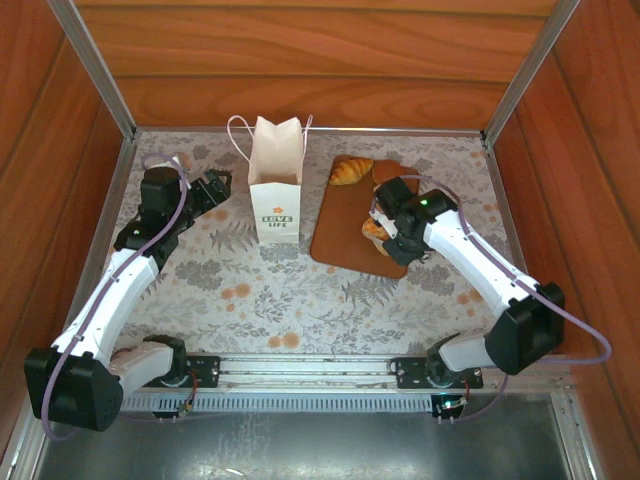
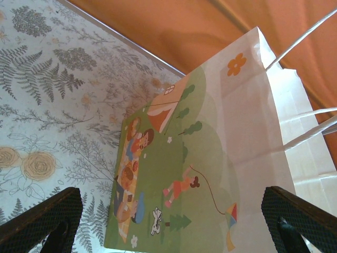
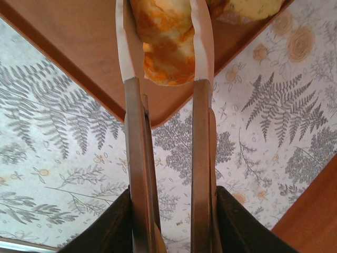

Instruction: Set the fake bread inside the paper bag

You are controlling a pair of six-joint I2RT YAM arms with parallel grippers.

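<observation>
Right gripper (image 3: 163, 21) clamped on bread roll (image 3: 168, 60) over board (image 3: 68, 37), left gripper (image 2: 174, 221) open at paper bag (image 2: 210, 153)

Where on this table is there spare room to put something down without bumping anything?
Widest bare patch: flowered tablecloth between the paper bag, the brown board and the arms' bases. Another: the far right corner, past the board. Crowded: the board, where the right gripper clasps a roll, and the gap between the open left gripper and the bag.
</observation>
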